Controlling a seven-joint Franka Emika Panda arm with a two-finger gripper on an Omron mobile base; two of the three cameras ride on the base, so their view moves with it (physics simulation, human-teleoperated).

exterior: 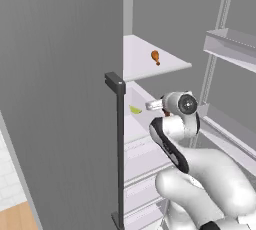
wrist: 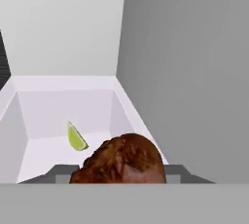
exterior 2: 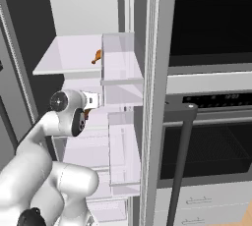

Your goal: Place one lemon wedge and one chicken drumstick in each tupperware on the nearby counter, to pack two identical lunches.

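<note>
Early stage of the packing task, with the arm reaching into an open refrigerator.

- **Gripper** [exterior: 152, 105] – pushed into the middle level of the refrigerator, below the upper shelf [exterior: 167, 66]. Half closed around the held drumstick [wrist: 121, 162]. From the hand view, shows the meaty brown end bulging up between the two finger tips. From the right base view, shows only a sliver of red-brown under the gripper [exterior 2: 96, 100].
- **Second drumstick** [exterior: 155, 56] – lies alone on the upper shelf, well above the gripper, untouched. Appears too from the right base view [exterior 2: 97, 56], near the shelf's right end.
- **Lemon wedge** [wrist: 77, 138] – rests on the floor of a white bin [wrist: 29, 116], near the held drumstick but apart from it. From the left base view, appears as a yellow-green sliver [exterior: 134, 109] just left of the gripper.

Progress, as a judgement – first of four deliveries under way at best. One drumstick in the grip but not out of the refrigerator. The second drumstick and at least one lemon wedge in cold storage, so presumably unpacked. Left to do: withdrawal past the door edge, carriage to a tupperware on the counter, release, then repeat trips until each tupperware holds one wedge and one drumstick.
</note>
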